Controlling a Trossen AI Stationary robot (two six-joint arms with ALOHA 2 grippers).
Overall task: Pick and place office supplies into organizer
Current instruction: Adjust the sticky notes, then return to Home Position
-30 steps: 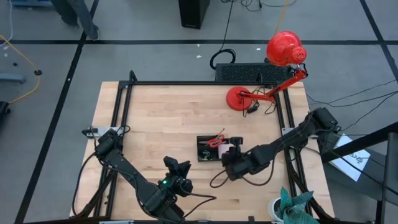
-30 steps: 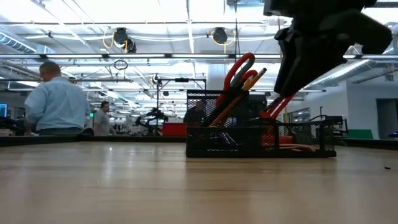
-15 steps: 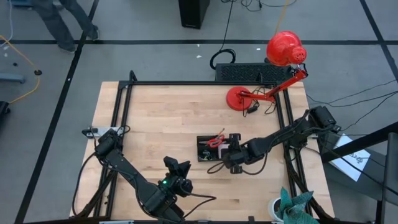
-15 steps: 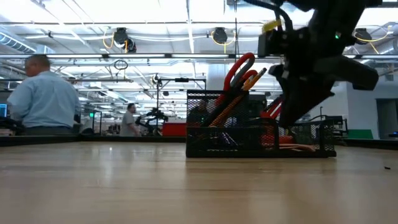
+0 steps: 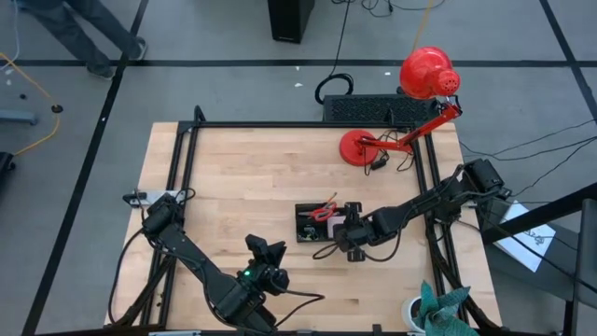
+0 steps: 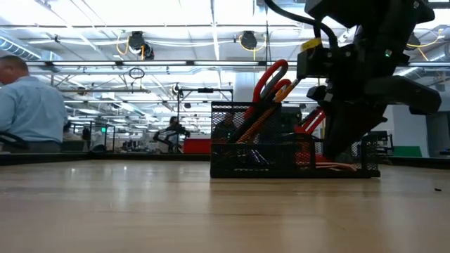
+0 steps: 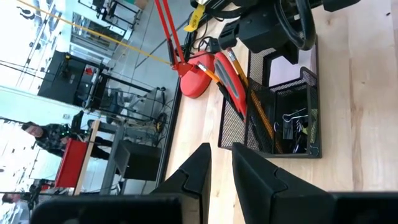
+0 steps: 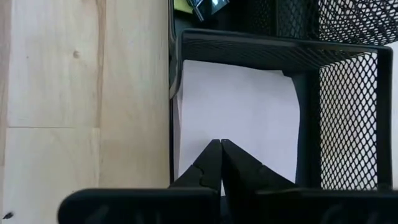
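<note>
The right gripper has its jaws pressed together with nothing between them, their tips poised over the pale pink sticky-note pad, which lies flat in a low compartment of the black mesh organizer. In the high view that gripper sits at the organizer's right end, near the middle of the tabletop, with its arm reaching in from the right edge. In the low view the same gripper hangs in front of the right part of the organizer.

The red-handled scissors and an orange pencil stand tilted in the organizer's tall section, leaning toward the right. In the left wrist view small black binder clips lie in an end compartment, next to the scissors and pencil.

The left gripper waits near the front edge of the tabletop, well apart from the organizer, its jaws slightly spread with a narrow gap and holding nothing; in the high view it points toward the organizer.

A red desk lamp stands at the far right of the tabletop. A person shows in the room beyond.
</note>
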